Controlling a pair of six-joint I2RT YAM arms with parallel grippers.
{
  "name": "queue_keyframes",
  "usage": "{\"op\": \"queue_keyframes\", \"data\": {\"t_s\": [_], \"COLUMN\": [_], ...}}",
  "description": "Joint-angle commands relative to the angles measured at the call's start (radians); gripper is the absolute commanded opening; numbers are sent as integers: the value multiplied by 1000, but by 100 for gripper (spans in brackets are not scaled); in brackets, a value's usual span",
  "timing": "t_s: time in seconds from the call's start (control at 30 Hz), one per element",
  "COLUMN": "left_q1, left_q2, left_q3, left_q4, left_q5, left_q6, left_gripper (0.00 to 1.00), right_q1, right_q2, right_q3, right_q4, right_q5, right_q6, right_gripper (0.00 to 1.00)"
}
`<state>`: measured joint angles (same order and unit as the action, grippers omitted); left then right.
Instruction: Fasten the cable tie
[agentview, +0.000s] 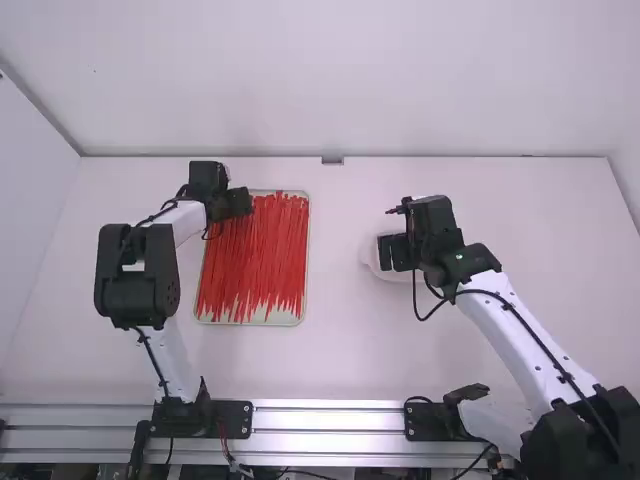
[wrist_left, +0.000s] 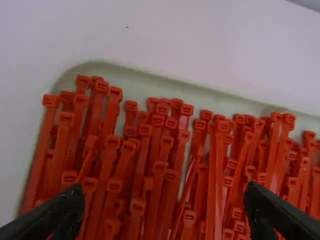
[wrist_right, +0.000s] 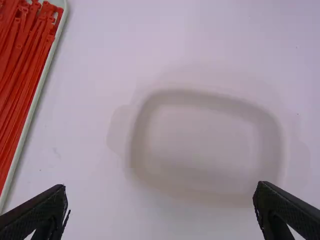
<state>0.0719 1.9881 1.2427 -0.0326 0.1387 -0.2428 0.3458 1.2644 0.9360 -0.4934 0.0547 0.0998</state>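
A heap of red cable ties (agentview: 257, 256) lies lengthwise in a shallow pale tray (agentview: 301, 318) left of the table's middle. My left gripper (agentview: 232, 204) hangs over the tray's far left corner, open, its black fingertips (wrist_left: 55, 212) wide apart just above the ties' heads (wrist_left: 160, 145), with nothing between them. My right gripper (agentview: 400, 250) is open over a small white rectangular dish (agentview: 372, 255) right of the tray; in the right wrist view the dish (wrist_right: 200, 142) is empty and sits between the spread fingers (wrist_right: 37, 212).
The white table (agentview: 480, 200) has bare surface behind the tray and to the far right. White walls border the back and left edges. A metal rail (agentview: 320, 412) carrying both arm bases runs along the front edge.
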Motion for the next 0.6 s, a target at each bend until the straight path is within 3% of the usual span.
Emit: {"op": "queue_keyframes", "data": {"t_s": [0.0, 0.4, 0.57], "left_q1": [1, 2, 3], "left_q2": [10, 10, 10], "left_q3": [-7, -43, -87], "left_q4": [7, 43, 106], "left_q5": [56, 60, 66], "left_q6": [9, -4, -15], "left_gripper": [83, 81, 85], "right_q1": [1, 1, 1], "right_q2": [4, 4, 4], "right_q3": [31, 31, 31], "right_q4": [-2, -2, -5], "right_q5": [-2, -2, -2], "right_q6": [1, 0, 1], "right_gripper": [99, 99, 99]}}
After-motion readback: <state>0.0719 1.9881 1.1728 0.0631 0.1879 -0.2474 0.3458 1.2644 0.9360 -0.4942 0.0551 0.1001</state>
